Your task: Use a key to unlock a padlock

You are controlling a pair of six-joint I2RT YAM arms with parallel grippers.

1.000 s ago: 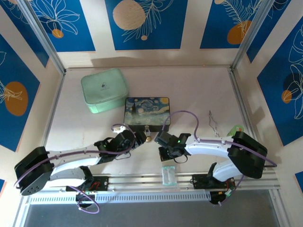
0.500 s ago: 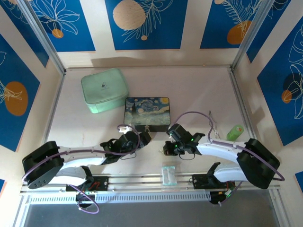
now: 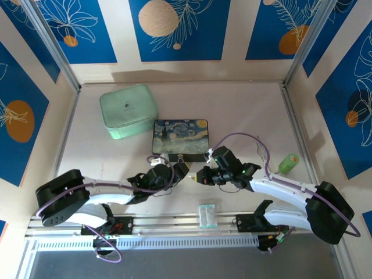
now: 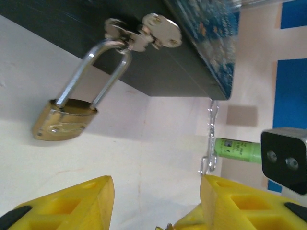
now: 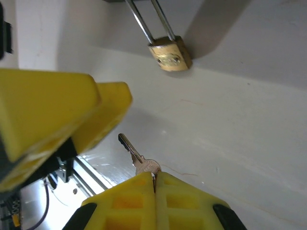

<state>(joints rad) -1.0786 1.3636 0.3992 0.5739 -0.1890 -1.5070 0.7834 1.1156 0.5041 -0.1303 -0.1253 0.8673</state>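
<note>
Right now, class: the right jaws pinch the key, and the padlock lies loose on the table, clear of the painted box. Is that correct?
Not quite. The padlock is not loose: its shackle is hooked through the clasp on the painted box, as the left wrist view shows. The rest stands.

You've got bright, uneven light. R wrist cam: padlock (image 5: 169, 53) shadow toward 1 o'clock, glare at 7. L wrist cam: left claw fingers (image 4: 72, 201) soft-focus.
</note>
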